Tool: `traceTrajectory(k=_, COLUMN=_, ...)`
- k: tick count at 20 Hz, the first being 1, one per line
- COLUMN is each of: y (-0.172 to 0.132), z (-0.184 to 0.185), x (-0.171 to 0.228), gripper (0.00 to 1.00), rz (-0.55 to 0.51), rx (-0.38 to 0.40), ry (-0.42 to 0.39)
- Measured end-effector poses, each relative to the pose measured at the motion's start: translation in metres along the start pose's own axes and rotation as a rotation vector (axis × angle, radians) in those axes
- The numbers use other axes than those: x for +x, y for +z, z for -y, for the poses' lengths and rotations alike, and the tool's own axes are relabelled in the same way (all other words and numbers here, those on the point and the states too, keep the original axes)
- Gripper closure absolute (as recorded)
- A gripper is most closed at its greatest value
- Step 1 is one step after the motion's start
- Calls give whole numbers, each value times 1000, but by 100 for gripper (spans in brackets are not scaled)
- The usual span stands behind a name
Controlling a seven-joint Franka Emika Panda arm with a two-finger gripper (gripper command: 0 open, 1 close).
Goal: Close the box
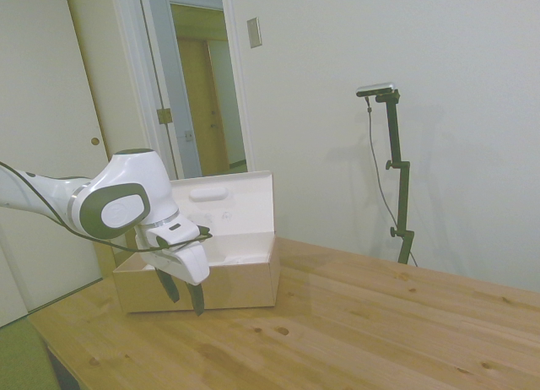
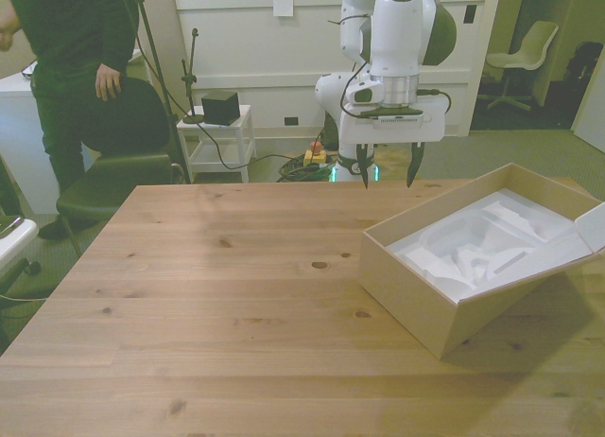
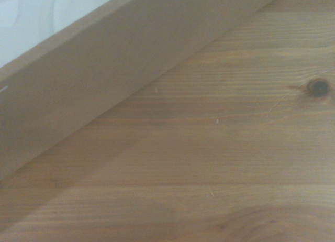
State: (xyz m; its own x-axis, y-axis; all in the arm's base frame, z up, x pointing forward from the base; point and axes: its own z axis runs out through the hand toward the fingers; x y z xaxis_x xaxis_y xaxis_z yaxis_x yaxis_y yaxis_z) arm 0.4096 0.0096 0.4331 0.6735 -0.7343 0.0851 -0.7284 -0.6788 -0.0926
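Hanging above the wooden table (image 2: 217, 295), the gripper (image 2: 388, 180) shows near the top middle of the front view with its two dark fingers (image 2: 365, 168) pointing down and set clearly apart, holding nothing. In the side view the same gripper (image 1: 182, 294) sits at the lower left of the frame, in front of the box (image 1: 240, 280), its fingertips well above the tabletop (image 1: 354, 322).

Toward the front view's right stands the box (image 2: 416, 290), a tan cardboard carton with its top open; a white moulded insert (image 2: 482, 243) fills the inside. Its lid (image 1: 228, 206) stands nearly upright behind it in the side view, white on the inner face, with a raised oblong bump (image 1: 208, 193) near the upper edge. In the front view only a corner of that lid (image 2: 594, 224) shows at the right edge.

The wrist view shows a tan wall of the box (image 3: 104, 74) running diagonally across the frame, with the table's wood grain (image 3: 220, 163) beside it and a dark knot (image 3: 317, 87) at the right.

A person in dark clothes (image 2: 71, 49) stands at the upper left of the front view, behind a chair (image 2: 109, 186).
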Motion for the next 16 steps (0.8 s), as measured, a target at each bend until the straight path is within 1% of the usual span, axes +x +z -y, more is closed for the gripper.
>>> traceTrajectory(k=4, y=-2, z=-4, x=3, gripper=0, rz=-2, rx=7, ry=10)
traceTrajectory(k=6, y=-17, z=-9, x=5, gripper=0, rz=-23, rx=33, ry=15)
traceTrajectory(k=9, y=-41, z=-11, x=0, gripper=0, rz=-63, rx=68, ry=3)
traceTrajectory(k=12, y=-59, z=-4, x=-11, gripper=0, rz=-95, rx=92, ry=-36)
traceTrajectory(k=16, y=-84, z=19, x=-33, gripper=0, rz=-140, rx=126, ry=-114)
